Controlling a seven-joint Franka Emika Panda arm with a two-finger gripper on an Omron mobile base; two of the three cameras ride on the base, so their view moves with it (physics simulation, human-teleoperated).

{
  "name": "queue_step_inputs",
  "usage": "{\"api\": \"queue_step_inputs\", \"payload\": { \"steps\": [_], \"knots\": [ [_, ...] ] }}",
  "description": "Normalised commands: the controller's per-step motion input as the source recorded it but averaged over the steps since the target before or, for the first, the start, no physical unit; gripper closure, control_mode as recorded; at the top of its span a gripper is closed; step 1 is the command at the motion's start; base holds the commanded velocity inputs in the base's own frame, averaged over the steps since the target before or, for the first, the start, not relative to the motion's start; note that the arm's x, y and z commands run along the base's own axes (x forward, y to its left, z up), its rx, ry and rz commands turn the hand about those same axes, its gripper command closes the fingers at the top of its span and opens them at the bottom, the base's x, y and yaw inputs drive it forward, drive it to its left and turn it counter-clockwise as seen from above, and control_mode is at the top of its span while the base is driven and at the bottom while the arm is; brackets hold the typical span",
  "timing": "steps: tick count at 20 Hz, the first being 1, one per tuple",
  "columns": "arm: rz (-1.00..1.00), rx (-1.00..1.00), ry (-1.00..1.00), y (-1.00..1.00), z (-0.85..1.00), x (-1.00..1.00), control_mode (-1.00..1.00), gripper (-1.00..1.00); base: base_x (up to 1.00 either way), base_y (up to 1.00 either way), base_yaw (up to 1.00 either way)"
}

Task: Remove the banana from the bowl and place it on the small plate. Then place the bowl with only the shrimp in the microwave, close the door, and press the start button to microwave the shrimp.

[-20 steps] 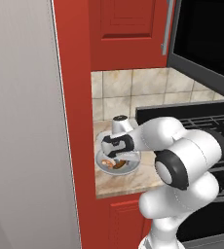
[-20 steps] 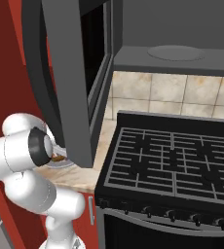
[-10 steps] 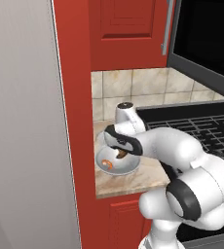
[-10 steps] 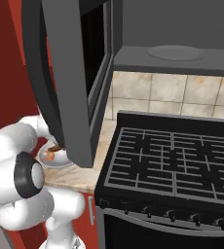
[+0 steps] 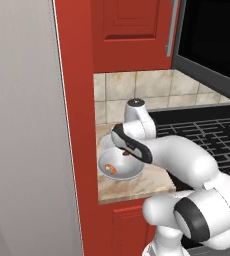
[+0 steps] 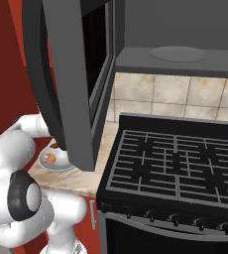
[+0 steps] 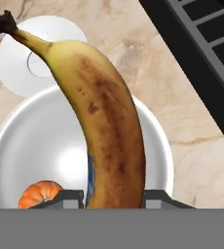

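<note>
In the hand view my gripper (image 7: 113,197) is shut on the banana (image 7: 104,121), brownish-yellow with a dark stem, which hangs above the silver bowl (image 7: 31,141). The orange shrimp (image 7: 38,193) lies in the bowl beside the banana's lower end. Just beyond the bowl lies the small white plate (image 7: 16,63). From the left base view, the gripper (image 5: 128,151) hovers over the bowl (image 5: 122,174) with the shrimp (image 5: 112,170) in it, the plate (image 5: 105,142) behind. The microwave (image 6: 180,30) stands open above, its door (image 6: 66,74) swung out over the counter.
A black stove (image 6: 175,163) borders the narrow marble counter (image 5: 147,182) on the right. A red cabinet side (image 5: 74,125) walls it on the left. The open door hangs low over the bowl (image 6: 56,162) in the right base view.
The arm's elbow has swung down and to the right while the hand stayed over the bowl. The banana is now held up off the bowl's floor.
</note>
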Motion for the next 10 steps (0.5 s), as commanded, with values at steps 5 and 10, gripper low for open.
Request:
{"api": "queue_step_inputs", "payload": {
  "steps": [5, 10],
  "knots": [
    [0.0, 0.0, 0.02, 0.03, 0.18, 0.74, -1.0, 1.0, 0.0, 0.0, 0.0],
    [0.0, 0.0, 0.04, 0.15, 0.06, 0.7, -1.0, 1.0, 0.0, 0.0, 0.0]
  ]
}}
